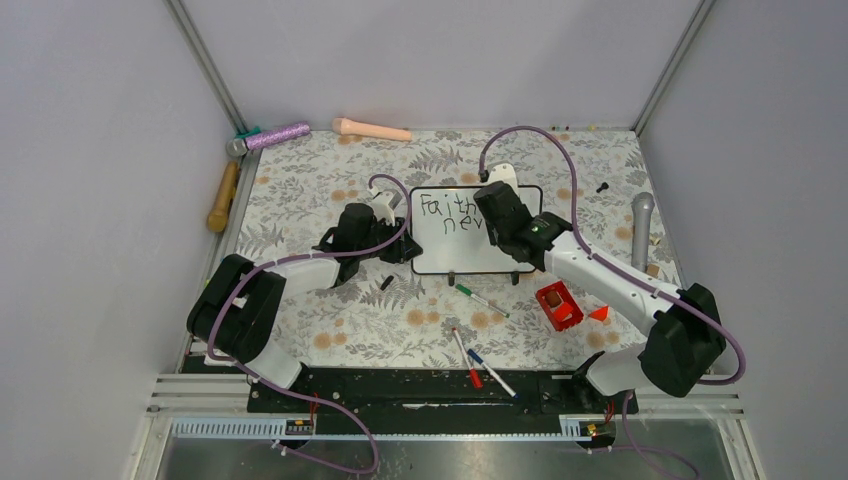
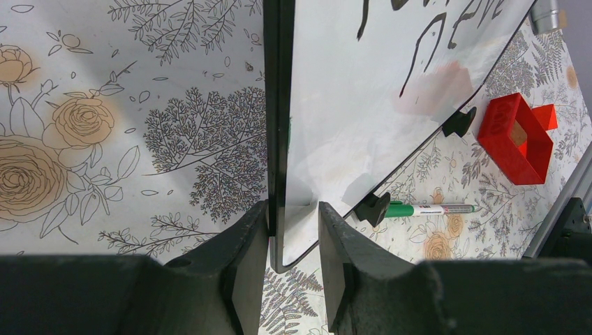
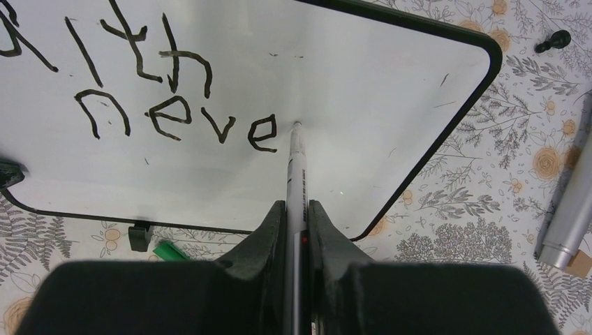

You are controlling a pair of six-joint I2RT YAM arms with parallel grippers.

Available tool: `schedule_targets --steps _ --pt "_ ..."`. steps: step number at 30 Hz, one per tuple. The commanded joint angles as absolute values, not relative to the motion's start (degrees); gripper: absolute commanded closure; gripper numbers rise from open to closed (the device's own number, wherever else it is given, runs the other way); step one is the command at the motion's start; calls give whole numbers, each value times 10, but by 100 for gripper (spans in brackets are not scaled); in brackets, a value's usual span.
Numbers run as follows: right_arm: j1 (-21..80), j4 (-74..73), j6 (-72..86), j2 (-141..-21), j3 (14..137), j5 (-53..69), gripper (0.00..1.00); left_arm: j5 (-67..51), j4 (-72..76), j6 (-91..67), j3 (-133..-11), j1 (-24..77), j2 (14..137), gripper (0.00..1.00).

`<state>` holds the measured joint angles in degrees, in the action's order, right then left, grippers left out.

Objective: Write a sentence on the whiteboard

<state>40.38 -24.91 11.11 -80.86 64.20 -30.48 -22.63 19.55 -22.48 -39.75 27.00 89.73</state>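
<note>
- Centrally on the flower-patterned tablecloth (image 1: 330, 300) sits the whiteboard (image 1: 450, 255), between the two grippers, with two small black feet along its near edge.
- The sentence (image 1: 447, 212) is unfinished: the top external view shows "Faith" with "nev" beneath it. The right wrist view shows the second line reading "neve" (image 3: 174, 118).
- The left gripper (image 2: 293, 209) has its jaws narrow and clamped on the board's left edge. One finger (image 2: 251, 237) is against the black frame and the other lies on the white face.
- The right gripper (image 3: 297, 206) has its jaws closed tight on a marker (image 3: 297, 174). The marker points away from the wrist, and its tip touches the board face just right of the last "e".
- A green-capped marker (image 1: 480, 299) lies on the cloth just in front of the board, near one foot.
- An open red box (image 1: 558, 305) sits to the right of that marker, just beside the right arm.
- Two more markers, one red-capped (image 1: 466, 358) and one blue-capped (image 1: 490, 372), lie near the table's front edge.
- A silver microphone (image 1: 641, 230) lies to the right of the board, well apart from it.
- A purple glittery microphone (image 1: 270, 135) and a peach-coloured cylinder (image 1: 372, 128) lie along the far edge.
</note>
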Motion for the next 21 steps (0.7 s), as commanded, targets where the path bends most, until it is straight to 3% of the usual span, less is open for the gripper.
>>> schedule_targets --steps 1,21 --pt "397 -240 107 -812 670 -312 100 -244 229 -221 -406 272 878 68" --pt "396 -251 122 -811 642 -298 100 -243 229 -221 -405 272 878 69"
